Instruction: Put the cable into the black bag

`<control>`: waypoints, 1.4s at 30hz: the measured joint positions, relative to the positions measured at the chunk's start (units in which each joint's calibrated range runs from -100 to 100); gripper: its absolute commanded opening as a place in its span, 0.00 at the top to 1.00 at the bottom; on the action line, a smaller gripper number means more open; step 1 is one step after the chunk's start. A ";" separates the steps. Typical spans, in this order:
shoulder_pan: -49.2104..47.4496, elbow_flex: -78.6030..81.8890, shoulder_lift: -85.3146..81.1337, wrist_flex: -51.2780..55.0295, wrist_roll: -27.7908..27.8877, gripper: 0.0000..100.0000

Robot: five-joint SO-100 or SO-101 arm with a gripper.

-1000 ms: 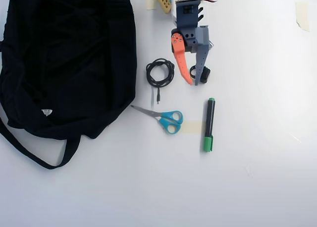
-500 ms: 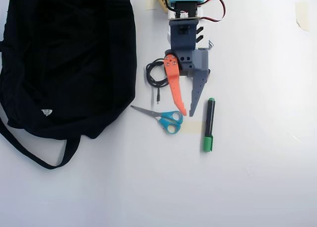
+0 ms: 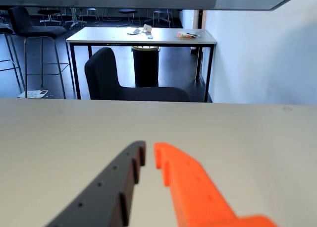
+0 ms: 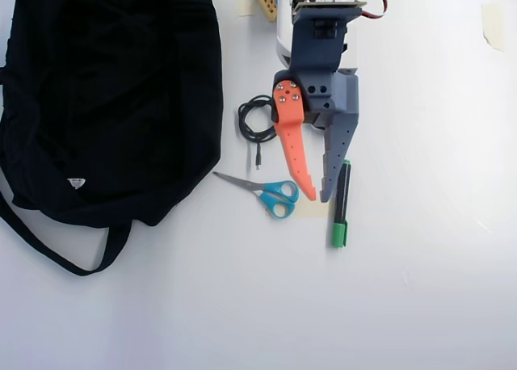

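the gripper hangs empty, its orange and grey fingers a narrow gap apart. at its 3 o'clock in the overhead view lies a green marker, at 9 blue scissors. the cable sits at 11 on the white table, partly under the arm; the black bag lies farther at 10.

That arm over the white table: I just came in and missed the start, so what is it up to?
A small robot arm reaches across the table, its claw slightly open and empty, tips between the scissors and the green marker. The coiled cable lies on the table beside the arm, partly under it, not picked up. The black bag sits to the left in the overhead view, with nothing put in yet.
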 measured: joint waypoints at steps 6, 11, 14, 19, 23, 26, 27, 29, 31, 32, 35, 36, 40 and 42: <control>0.00 0.00 0.00 0.00 0.00 0.98; 0.00 0.00 0.00 0.17 0.49 0.98; 0.00 1.18 0.00 0.60 0.49 0.98; 0.51 1.81 0.00 1.89 0.39 0.98; 1.40 1.97 0.00 1.89 0.29 0.98; 0.88 2.04 0.00 5.24 0.29 0.98; 0.88 2.12 0.00 7.39 0.29 0.98; 1.03 0.94 0.08 12.54 0.29 0.98; 1.47 -0.79 0.00 18.38 0.29 0.98; 1.54 -1.81 0.00 21.64 0.29 0.98; 1.25 -3.62 0.00 30.74 0.29 0.98; 1.10 -4.17 0.00 33.40 0.29 0.98; 0.88 -6.53 0.00 44.05 0.29 0.98; 0.81 -7.08 0.00 48.86 0.29 0.98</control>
